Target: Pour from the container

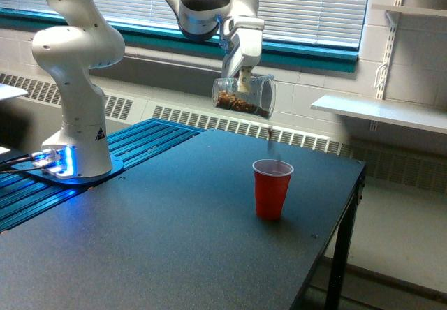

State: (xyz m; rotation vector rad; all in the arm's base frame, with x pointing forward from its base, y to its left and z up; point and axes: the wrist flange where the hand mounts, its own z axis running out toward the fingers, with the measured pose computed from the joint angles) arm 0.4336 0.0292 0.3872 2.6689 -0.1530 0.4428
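Tool (244,81) closed on the container (244,96): you hold the clear mug on its side, high above the worktop (160,233), mouth toward the exterior view's right. Nearest, the red cup (272,188) stands upright on the dark surface. Above it, brown pieces (270,134) fall from the mug's lip toward the cup's mouth. Risk, as a judgement: the drop is long, so a faster tilt or slight drift could scatter pieces past the rim. Behind: radiator, blinds.

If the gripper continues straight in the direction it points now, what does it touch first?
The gripper points down, already holding the glass container. Below that, probably the black table beside the red cup; depth is unclear.
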